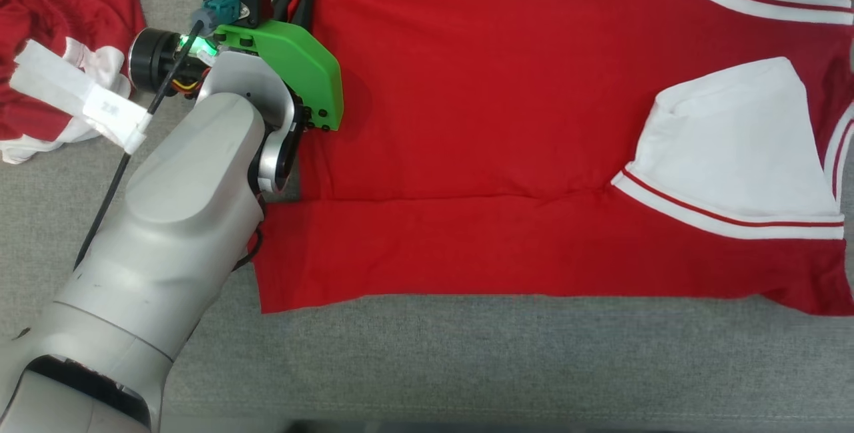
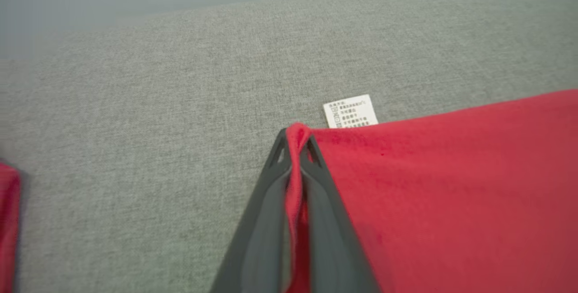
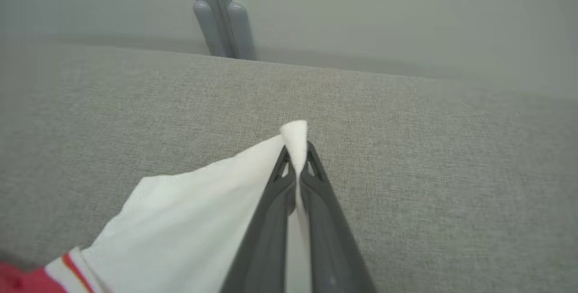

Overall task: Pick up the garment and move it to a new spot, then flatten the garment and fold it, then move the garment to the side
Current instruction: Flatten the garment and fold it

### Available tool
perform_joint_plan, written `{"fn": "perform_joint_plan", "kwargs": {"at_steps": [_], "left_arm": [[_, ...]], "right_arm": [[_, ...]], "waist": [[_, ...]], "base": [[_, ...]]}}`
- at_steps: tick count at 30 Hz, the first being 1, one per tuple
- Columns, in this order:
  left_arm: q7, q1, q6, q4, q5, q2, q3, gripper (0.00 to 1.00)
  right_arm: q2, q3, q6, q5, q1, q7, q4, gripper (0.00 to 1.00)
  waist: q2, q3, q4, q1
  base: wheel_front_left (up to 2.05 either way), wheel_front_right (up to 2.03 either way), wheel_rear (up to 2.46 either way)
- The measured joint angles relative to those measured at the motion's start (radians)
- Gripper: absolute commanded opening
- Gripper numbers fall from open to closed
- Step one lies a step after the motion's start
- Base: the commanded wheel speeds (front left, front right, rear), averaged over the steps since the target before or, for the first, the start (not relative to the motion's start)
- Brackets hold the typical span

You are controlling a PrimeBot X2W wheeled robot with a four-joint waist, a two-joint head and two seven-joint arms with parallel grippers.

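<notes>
A grey fabric surface (image 1: 467, 366) carries the red garment (image 1: 480, 153), which lies spread flat across its middle with a lengthwise crease near the front edge and white sleeves at the right end. The pale left arm (image 1: 173, 233) reaches in from the lower left to the garment's far left corner. A second red and white heap (image 1: 60, 13) sits crumpled at the far left, apart from the garment. The left hand (image 2: 295, 141) is clamped on the red corner, the right hand (image 3: 295, 148) on a tip of white sleeve (image 3: 203, 202). A small printed label (image 2: 350, 111) pokes out just beside the left hand.
</notes>
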Motion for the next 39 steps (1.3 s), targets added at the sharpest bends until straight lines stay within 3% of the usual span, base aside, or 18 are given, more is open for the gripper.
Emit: {"fn": "perform_joint_plan", "kwargs": {"at_steps": [8, 14, 24, 31, 39], "left_arm": [[-0.056, 0.037, -0.025, 0.042, 0.002, -0.008, -0.012, 0.00], [-0.139, 0.105, -0.037, 0.035, 0.030, 0.010, -0.041, 0.00], [-0.222, 0.209, -0.066, -0.052, 0.108, 0.079, -0.053, 0.00], [-0.226, 0.321, -0.039, -0.139, 0.174, 0.117, 0.026, 0.00], [-0.227, 0.430, -0.058, -0.174, 0.238, 0.121, 0.101, 0.00]], "right_arm": [[-0.021, 0.056, 0.000, 0.114, 0.095, -0.072, -0.049, 0.00], [-0.067, 0.110, -0.001, 0.216, 0.258, -0.062, -0.199, 0.00], [-0.106, 0.012, -0.001, 0.329, 0.627, 0.004, -0.480, 0.00], [-0.008, -0.095, -0.001, 0.318, 0.876, 0.090, -0.693, 0.00], [0.085, -0.148, -0.001, 0.286, 0.993, 0.179, -0.830, 0.00]], "waist": [[0.0000, -0.063, -0.024, -0.0001], [0.0000, -0.117, -0.041, 0.0000], [0.0000, -0.198, -0.060, -0.0001], [0.0000, -0.217, -0.074, -0.0001], [0.0000, -0.231, -0.081, -0.0001]], "base": [[0.00, 0.00, 0.00], [0.00, 0.00, 0.00], [0.00, 0.00, 0.00], [0.00, 0.00, 0.00], [0.00, 0.00, 0.00]]}}
